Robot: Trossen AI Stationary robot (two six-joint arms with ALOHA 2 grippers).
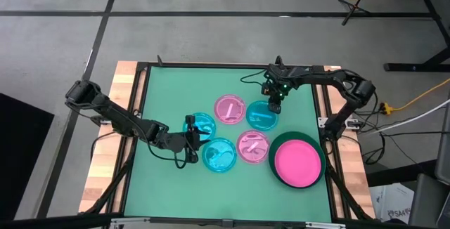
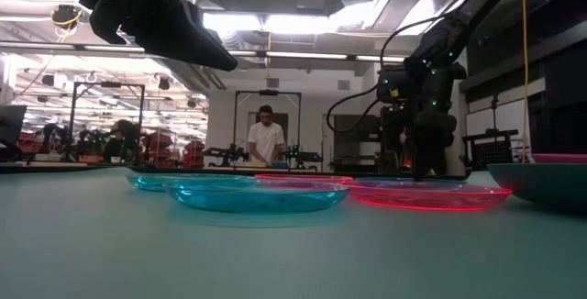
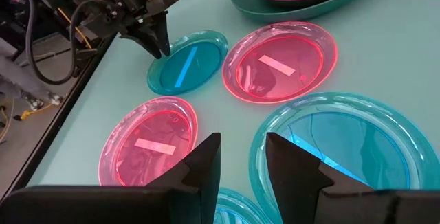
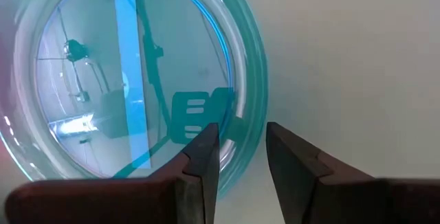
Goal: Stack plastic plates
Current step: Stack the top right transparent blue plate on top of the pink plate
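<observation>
Right tool point(image 1: 275, 107) sits at the far rim of the far cyan plate point(image 1: 262, 116), fingers point(image 4: 199, 162) parted, rim between them, not seen clamped. Left tool point(image 1: 191, 139) hovers well above the surface between the two near cyan plates point(image 1: 202, 125) point(image 1: 219, 154), fingers point(image 3: 203, 165) parted, holding nothing. Five small plates lie flat in a cluster mid-surface: three cyan, two pink point(image 1: 230, 109) point(image 1: 252, 147). Round, so no long axis; all face up. Hot pink plate point(image 1: 298, 161) sits in the green plate point(image 1: 273, 152) at the right side of the green surface point(image 1: 162, 187), a little nearer than the middle. Left wrist view shows a dark layer between pink and green; high view does not. Low view shows a person point(image 2: 267, 141) in the room behind.
</observation>
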